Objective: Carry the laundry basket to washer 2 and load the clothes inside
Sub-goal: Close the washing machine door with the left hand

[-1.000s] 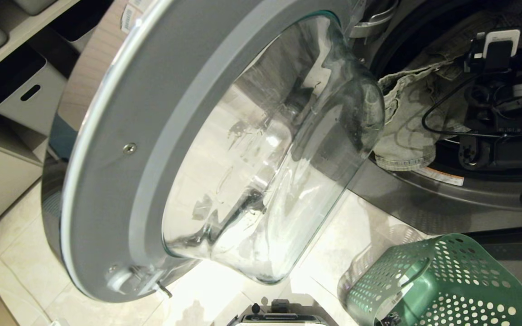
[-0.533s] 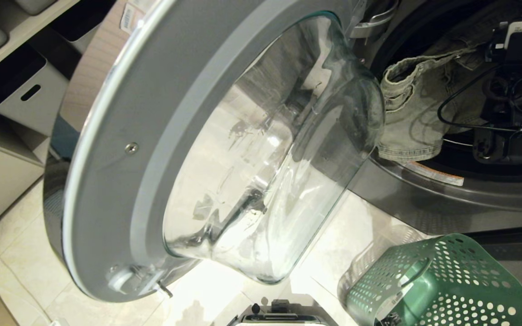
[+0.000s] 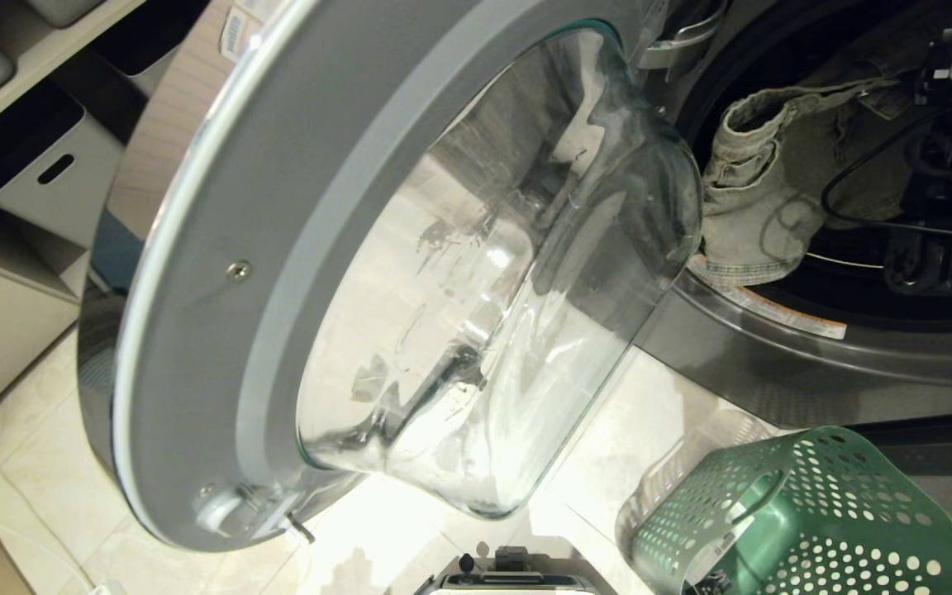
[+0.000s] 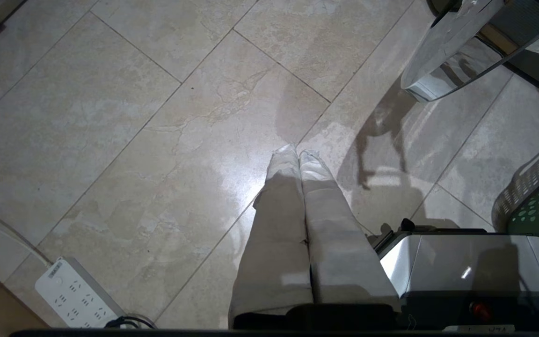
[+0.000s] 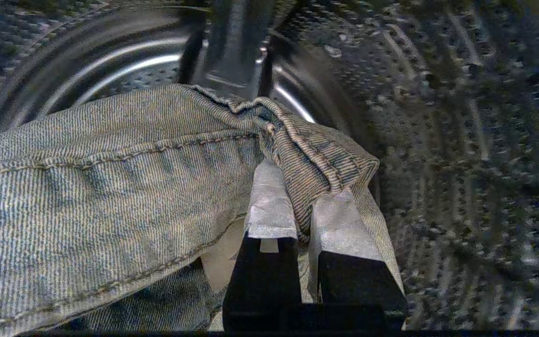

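My right pincer (image 5: 302, 210) is clamped on a bunched fold of the clothes (image 5: 110, 187), soft and limp, inside washer 2 (image 3: 773, 364).

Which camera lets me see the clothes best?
The right wrist view: the clothes fill it, pinched in the right gripper before the drum. The head view shows them smaller, hanging in the washer's opening. The left wrist view shows none.
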You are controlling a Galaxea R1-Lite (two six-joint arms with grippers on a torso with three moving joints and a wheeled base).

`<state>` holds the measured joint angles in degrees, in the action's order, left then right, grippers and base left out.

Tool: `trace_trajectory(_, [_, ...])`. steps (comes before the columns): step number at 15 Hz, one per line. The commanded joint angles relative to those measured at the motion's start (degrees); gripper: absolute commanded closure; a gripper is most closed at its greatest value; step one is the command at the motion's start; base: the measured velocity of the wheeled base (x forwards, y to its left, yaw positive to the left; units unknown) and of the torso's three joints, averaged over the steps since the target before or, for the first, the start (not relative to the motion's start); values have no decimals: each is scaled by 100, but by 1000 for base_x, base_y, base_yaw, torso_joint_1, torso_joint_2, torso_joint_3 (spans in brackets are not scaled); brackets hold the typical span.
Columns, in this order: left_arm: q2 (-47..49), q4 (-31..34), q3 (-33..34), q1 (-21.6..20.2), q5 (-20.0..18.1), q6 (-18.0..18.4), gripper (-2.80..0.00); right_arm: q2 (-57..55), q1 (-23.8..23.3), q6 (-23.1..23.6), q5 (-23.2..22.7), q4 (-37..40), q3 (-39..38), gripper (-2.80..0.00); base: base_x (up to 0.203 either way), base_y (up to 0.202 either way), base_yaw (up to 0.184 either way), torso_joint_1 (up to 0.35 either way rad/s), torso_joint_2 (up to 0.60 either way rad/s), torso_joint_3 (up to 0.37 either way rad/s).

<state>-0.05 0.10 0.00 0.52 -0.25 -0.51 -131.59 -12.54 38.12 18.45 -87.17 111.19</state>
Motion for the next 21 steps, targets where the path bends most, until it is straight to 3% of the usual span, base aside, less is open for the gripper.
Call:
trace_trajectory(1, [5, -1, 0, 0, -1, -2, 0, 63, -100, 24, 14, -49, -10, 0, 0, 0, 0, 0, 0, 0])
trace_trajectory(7, [5, -1, 0, 0, -1, -2, 0, 89, -293, -41, 10, -49, -18, 0, 0, 0, 0, 0, 0, 0])
trace_trajectory(13, [5, -1, 0, -8, -1, -2, 0, 47, 1, -219, -52, -2, -716, 0, 0, 0, 0, 0, 0, 0])
trace_trajectory(16, [5, -1, 0, 0, -1, -2, 0, -34, 327, -485, -52, 676, -763, 0, 0, 0, 0, 0, 0, 0])
trace_trajectory(21, [5, -1, 0, 0, -1, -2, 0, -173, 419, -509, -78, 1181, -740, 0, 0, 0, 0, 0, 0, 0])
